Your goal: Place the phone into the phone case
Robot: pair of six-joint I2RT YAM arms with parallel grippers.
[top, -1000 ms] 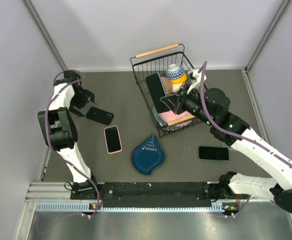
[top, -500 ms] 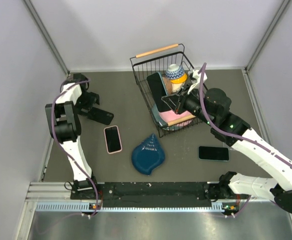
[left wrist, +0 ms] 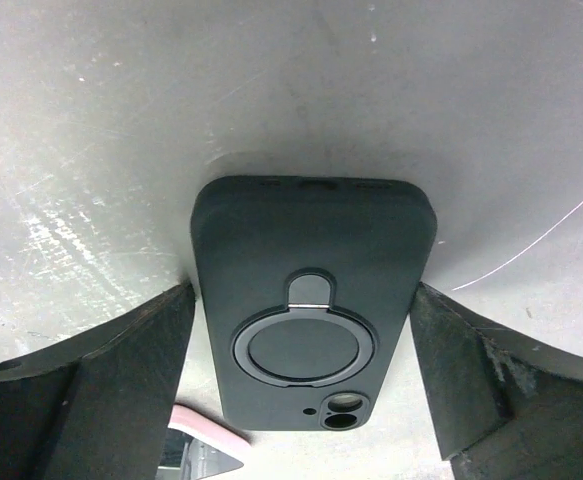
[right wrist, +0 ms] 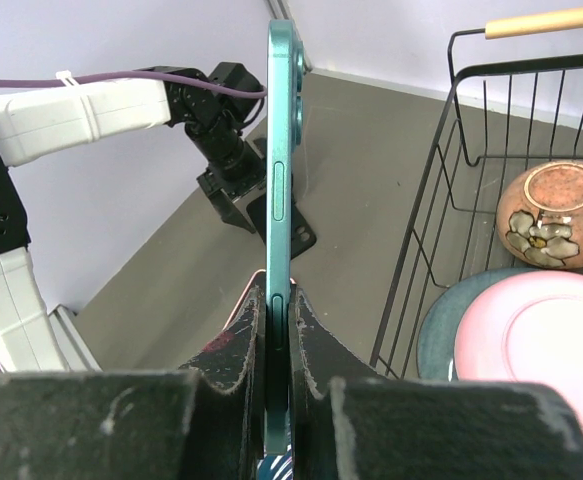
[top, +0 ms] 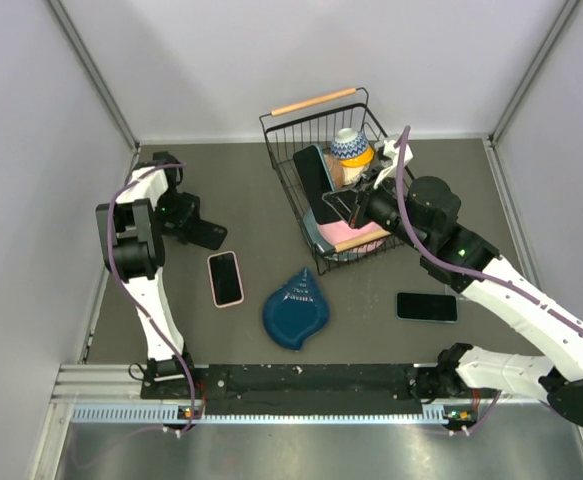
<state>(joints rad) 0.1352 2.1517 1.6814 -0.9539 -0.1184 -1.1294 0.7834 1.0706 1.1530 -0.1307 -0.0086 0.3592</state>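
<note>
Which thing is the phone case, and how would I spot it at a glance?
Look to the left side of the grey table, where the left arm's hand hangs low. The phone case lies flat between its open fingers, just beyond a pink-rimmed phone. Unlike that phone's glossy screen, it is matte black with a round ring on its back.

The black phone case [left wrist: 311, 310] lies flat on the grey table [left wrist: 471, 100], back up, with its round ring stand folded down and the camera cutout farthest from the left wrist camera. The teal phone [right wrist: 281, 200] stands upright on edge, its lower end pinched in the right gripper [right wrist: 279, 300], beside the wire basket [right wrist: 450, 70]
</note>
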